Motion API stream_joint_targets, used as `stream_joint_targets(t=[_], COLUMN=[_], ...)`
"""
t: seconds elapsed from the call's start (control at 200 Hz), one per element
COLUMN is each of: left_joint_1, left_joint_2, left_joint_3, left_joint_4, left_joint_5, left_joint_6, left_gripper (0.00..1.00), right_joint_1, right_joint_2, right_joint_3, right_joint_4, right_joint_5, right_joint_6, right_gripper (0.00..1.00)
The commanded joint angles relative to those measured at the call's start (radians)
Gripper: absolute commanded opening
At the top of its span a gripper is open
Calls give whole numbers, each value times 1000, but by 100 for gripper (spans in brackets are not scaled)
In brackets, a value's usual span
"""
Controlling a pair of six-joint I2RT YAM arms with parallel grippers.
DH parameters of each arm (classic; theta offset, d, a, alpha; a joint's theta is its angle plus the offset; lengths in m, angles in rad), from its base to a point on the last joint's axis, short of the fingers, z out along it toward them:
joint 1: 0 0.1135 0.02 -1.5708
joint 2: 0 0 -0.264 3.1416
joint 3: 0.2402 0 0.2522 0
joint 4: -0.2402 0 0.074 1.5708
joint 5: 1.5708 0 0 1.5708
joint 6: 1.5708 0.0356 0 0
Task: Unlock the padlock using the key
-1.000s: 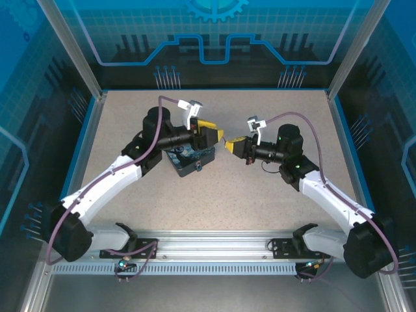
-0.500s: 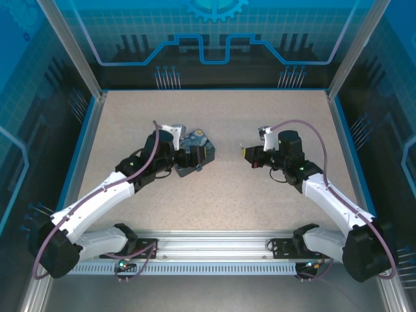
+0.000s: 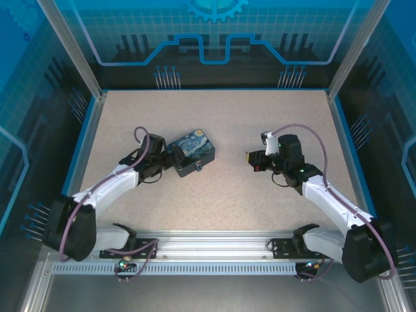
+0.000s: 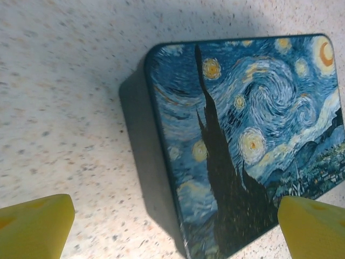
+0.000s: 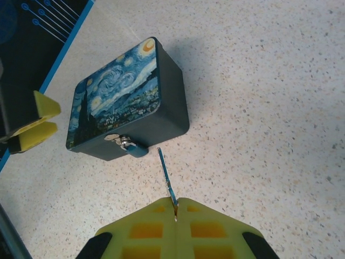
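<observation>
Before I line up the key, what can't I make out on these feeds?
- Keyhole of the small blue padlock: right wrist view, too small.
- Thin dark metal key: head hidden inside the shut right tool.
- Blue-and-yellow starry-night painted box: left wrist view, cut off by right and bottom edges.

Legible markings: none found.
We read no words, numbers or brand marks. The rectangular blue-and-yellow painted box (image 4: 253, 135) bears a swirling night-sky picture only, and the blue back panel (image 3: 292, 39) carries a pale gear emblem (image 3: 216, 14).
</observation>
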Motion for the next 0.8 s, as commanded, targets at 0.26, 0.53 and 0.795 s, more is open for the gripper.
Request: stream_joint_targets(t=[0.26, 0.53, 0.795], left_joint_1=[28, 54, 54], left_joint_2=[249, 407, 455], left_joint_3=[134, 296, 405], left_joint_4=[193, 210, 154], left_joint_5=[100, 157, 97], left_joint_6=[25, 91, 151], left_gripper=[99, 99, 99], right_joint_1=[-50, -57, -62], right_joint_2=[-52, -53, -72], right_joint_3=[-36, -49, -60], right_joint_4=[-35, -27, -41], right_joint_5=[-8, -19, 1], right_joint_6=[-21, -19, -20], right_gripper=[0, 0, 0])
